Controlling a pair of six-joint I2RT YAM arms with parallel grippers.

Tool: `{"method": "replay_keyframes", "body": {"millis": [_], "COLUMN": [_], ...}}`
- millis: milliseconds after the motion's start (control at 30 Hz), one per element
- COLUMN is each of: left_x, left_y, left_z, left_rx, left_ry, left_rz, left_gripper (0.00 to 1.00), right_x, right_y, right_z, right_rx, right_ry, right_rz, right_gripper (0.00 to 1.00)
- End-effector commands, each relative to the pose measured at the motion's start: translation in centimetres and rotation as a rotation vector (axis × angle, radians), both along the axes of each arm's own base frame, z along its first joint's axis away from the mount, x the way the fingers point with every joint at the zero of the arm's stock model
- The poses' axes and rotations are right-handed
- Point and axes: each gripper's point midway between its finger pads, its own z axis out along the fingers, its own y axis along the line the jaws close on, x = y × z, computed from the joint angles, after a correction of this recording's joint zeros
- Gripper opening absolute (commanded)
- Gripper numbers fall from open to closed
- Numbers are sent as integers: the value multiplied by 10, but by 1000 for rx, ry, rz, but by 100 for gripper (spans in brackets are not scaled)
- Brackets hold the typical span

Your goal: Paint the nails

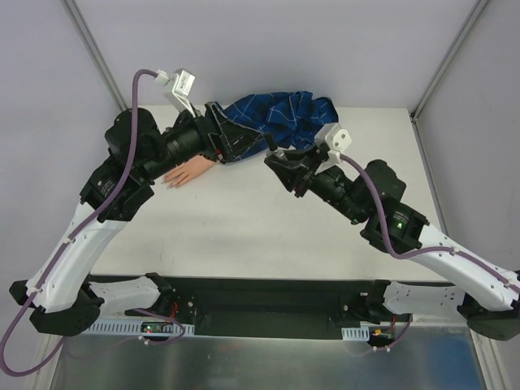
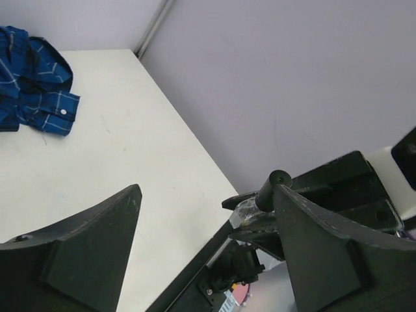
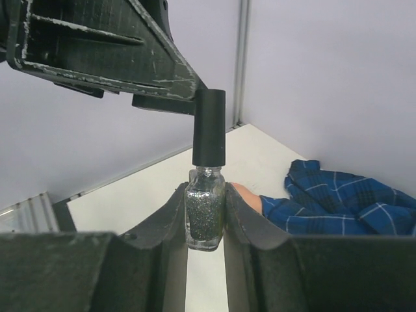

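The right fingers (image 3: pixel 162 247) are pinched narrow on the small clear glass bottle of dark glitter polish (image 3: pixel 205 221). They hold it upright, its tall black cap (image 3: pixel 208 127) standing free above them. The left fingers (image 2: pixel 318 250) are spread wide and grip nothing.

The next move, as I judge it, is taking the cap. In the left wrist view the cap (image 2: pixel 272 185) sits just beside one finger, not midway in the gap; whether it touches I cannot tell. Its long axis seems to run across the closing line, so a sideways shift should centre it first.

The nails belong to the small peach dummy hand (image 1: pixel 184 171) lying on the white surface (image 1: pixel 244 219), left of both sets of fingers and nearer the left arm. Its blue white-checked sleeve (image 1: pixel 280 112) trails far and right. The nails themselves are too small to make out.

Only the top view shows most of the hand. The right wrist view gives a sliver of peach behind the bottle, but it best shows the grip on the glass.
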Motion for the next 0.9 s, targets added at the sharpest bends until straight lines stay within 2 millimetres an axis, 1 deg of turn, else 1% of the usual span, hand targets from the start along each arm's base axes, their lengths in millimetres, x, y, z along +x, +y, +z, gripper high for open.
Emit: {"method": "replay_keyframes", "body": {"millis": [0, 67, 167, 233, 300, 333, 400, 433, 533, 700, 767, 833, 867], "left_x": [8, 4, 1, -2, -5, -5, -6, -6, -6, -7, -10, -14, -16], "left_y": [1, -4, -10, -13, -19, -22, -26, -27, -31, -39, -42, -45, -46], "left_z": [23, 25, 21, 23, 20, 19, 16, 14, 6, 0, -2, -4, -2], "left_rx": [-36, -27, -11, -15, -9, -7, -2, -1, 2, 9, 9, 11, 2], "left_ry": [-47, -64, -80, -92, -96, -97, -94, -90, -69, -59, -61, -62, -76], "left_rz": [77, 61, 49, 37, 16, 11, 2, 0, -10, -45, -70, -97, -114], "left_gripper": [77, 77, 75, 75, 77, 75, 70, 64, 56, 45, 36, 31, 23], "right_x": [13, 14, 14, 14, 14, 14, 13, 12, 11, 9, 8, 6, 5], "right_y": [-8, -5, -2, -1, -1, -1, -1, -2, -2, -1, -2, -2, -2], "right_z": [26, 26, 26, 26, 25, 25, 26, 27, 28, 29, 30, 31, 31], "right_rx": [21, 16, 13, 11, 12, 13, 18, 21, 24, 31, 40, 54, 58], "right_ry": [-72, -73, -75, -74, -71, -69, -70, -71, -71, -72, -69, -62, -62], "right_rz": [-125, -124, -125, -124, -123, -123, -122, -121, -119, -113, -113, -103, -99], "right_gripper": [0, 0, 0, 0, 0, 0, 0, 0, 0, 0, 0, 0, 0]}}
